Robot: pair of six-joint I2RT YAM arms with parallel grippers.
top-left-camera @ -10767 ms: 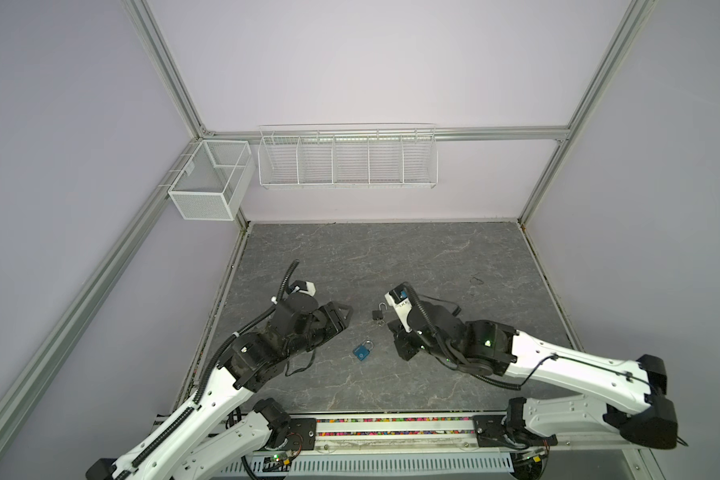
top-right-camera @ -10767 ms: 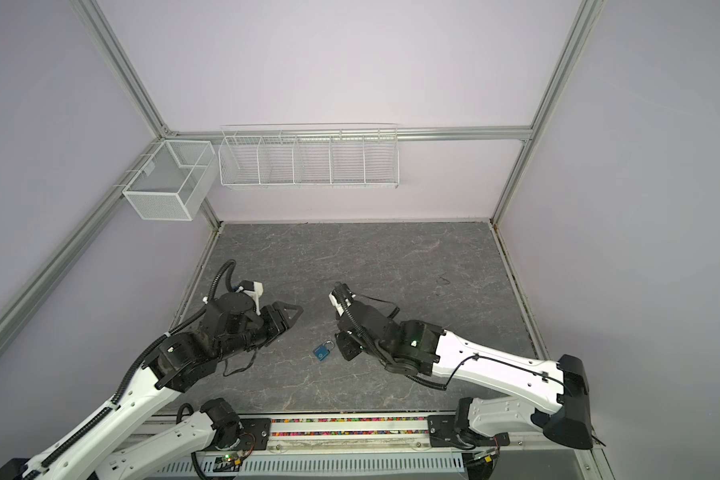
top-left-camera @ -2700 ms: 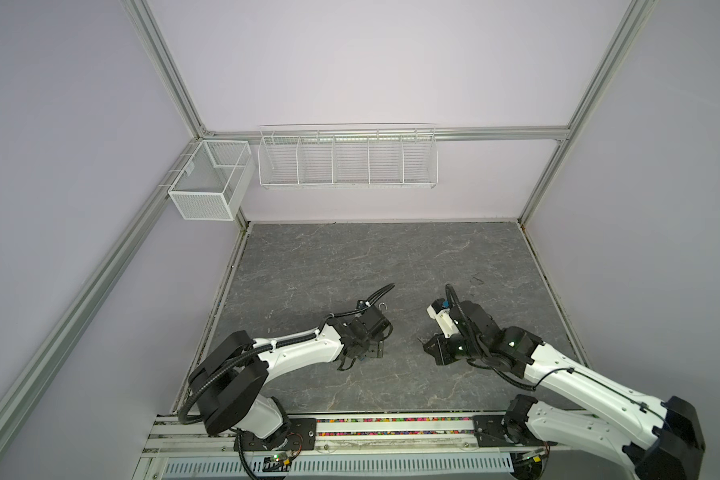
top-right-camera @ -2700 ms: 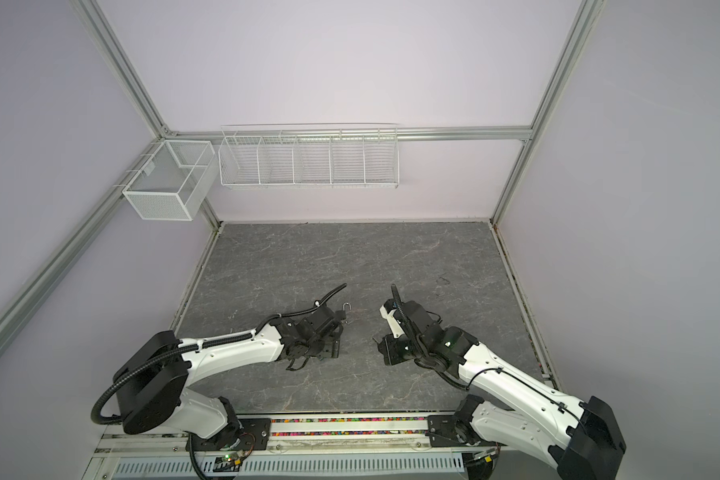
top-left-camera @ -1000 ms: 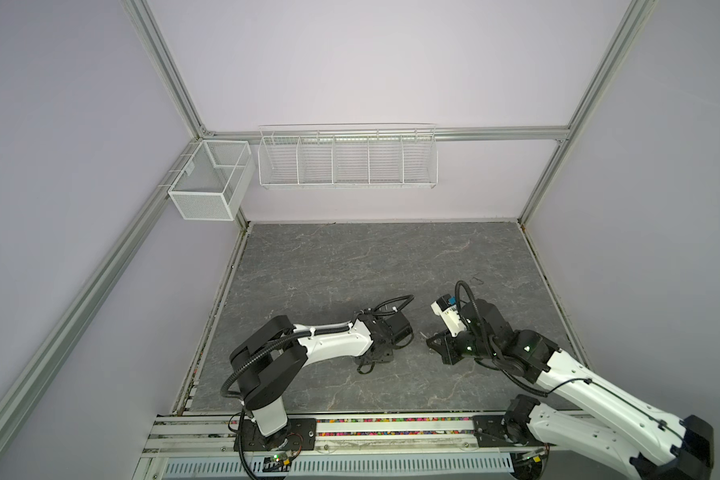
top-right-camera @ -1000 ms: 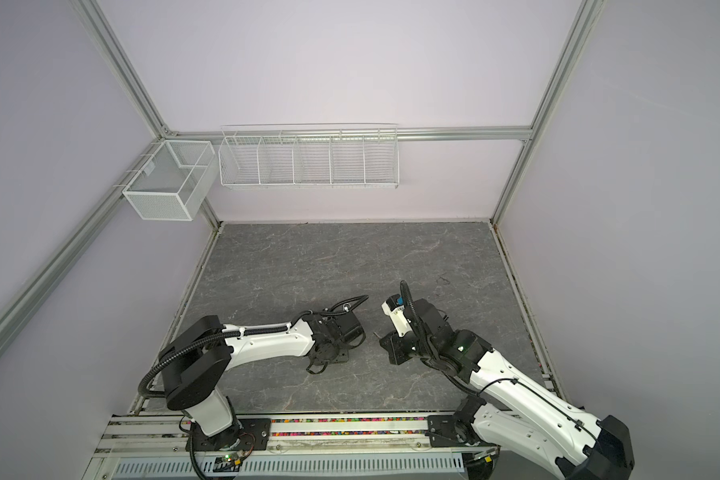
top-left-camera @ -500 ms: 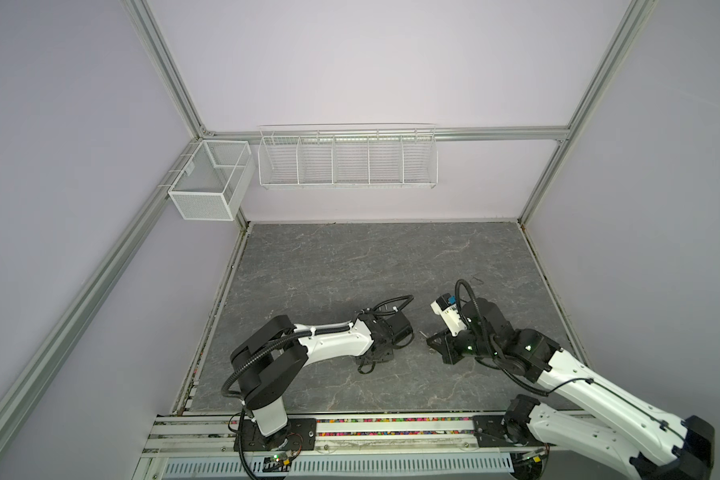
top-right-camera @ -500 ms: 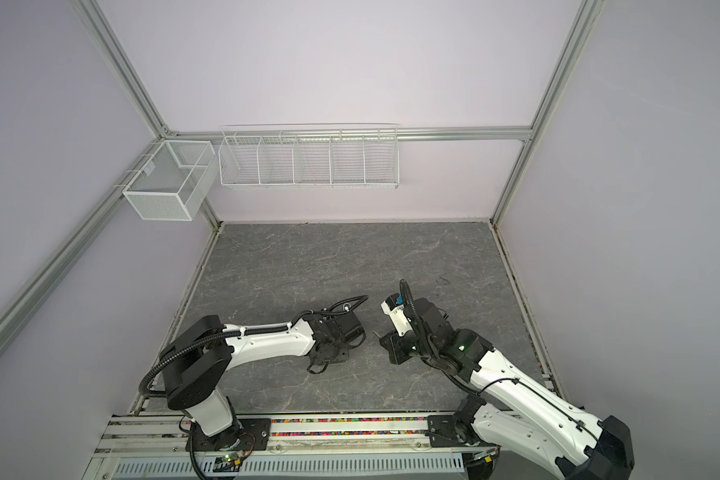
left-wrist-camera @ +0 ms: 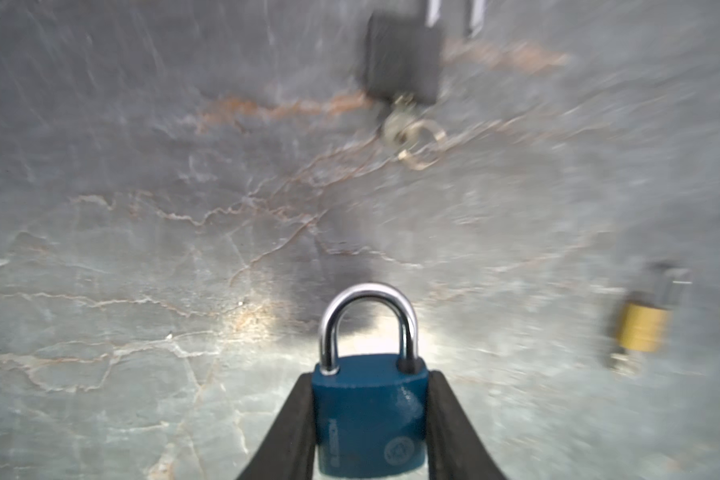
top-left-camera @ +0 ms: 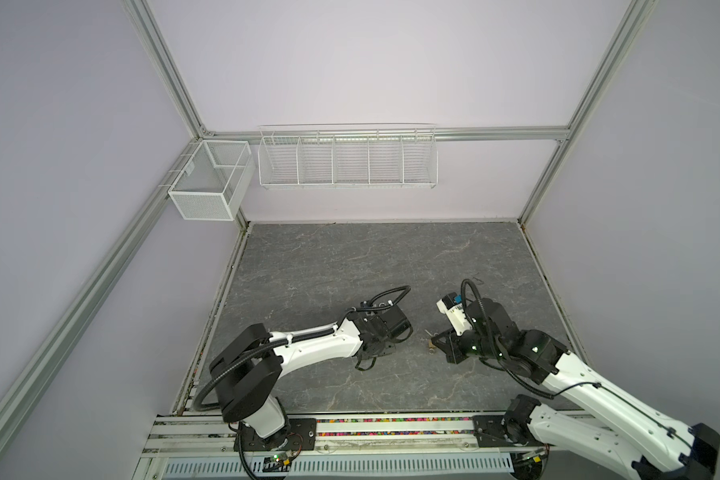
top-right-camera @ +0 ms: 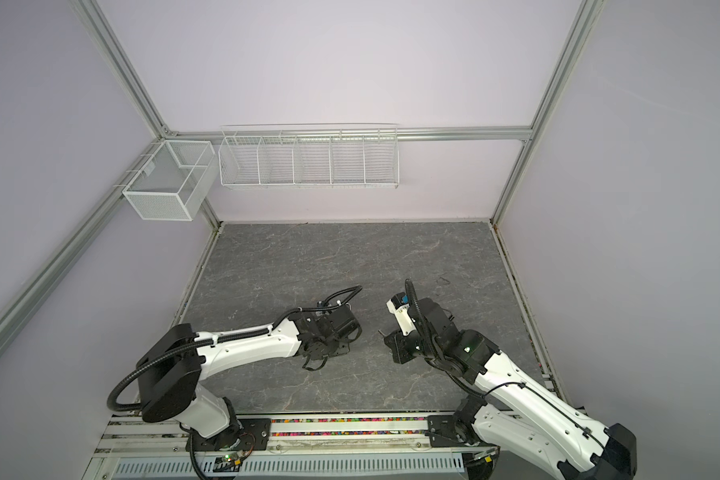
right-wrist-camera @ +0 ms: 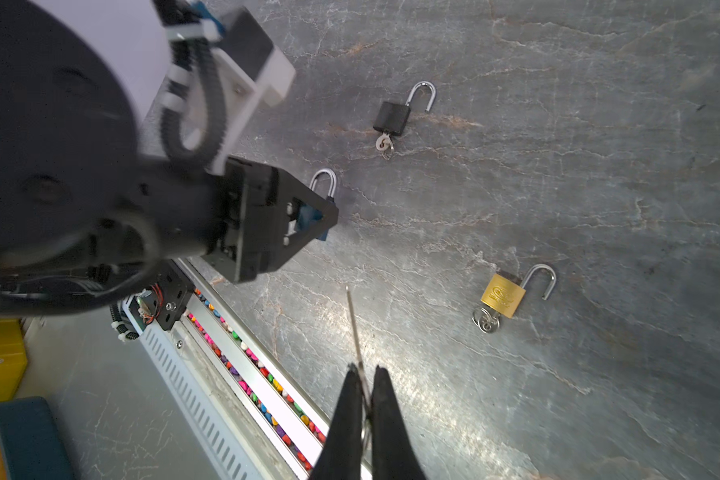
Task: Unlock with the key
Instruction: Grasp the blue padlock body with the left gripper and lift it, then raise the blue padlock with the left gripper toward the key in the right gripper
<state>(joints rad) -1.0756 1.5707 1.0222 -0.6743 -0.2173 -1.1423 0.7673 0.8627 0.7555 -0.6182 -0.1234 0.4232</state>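
My left gripper is shut on a blue padlock, one black finger on each side of its body. The padlock's steel shackle is closed and points away from the wrist. My right gripper is shut on the key, whose thin blade sticks out edge-on past the fingertips. In the right wrist view the blue padlock sits in the left gripper, a short way beyond the key's tip. In both top views the left gripper and right gripper face each other low over the grey floor.
A black padlock with an open shackle and a key in it lies on the floor. A brass padlock, also open with a key in it, lies nearby. Wire baskets hang on the back wall. The base rail runs along the front edge.
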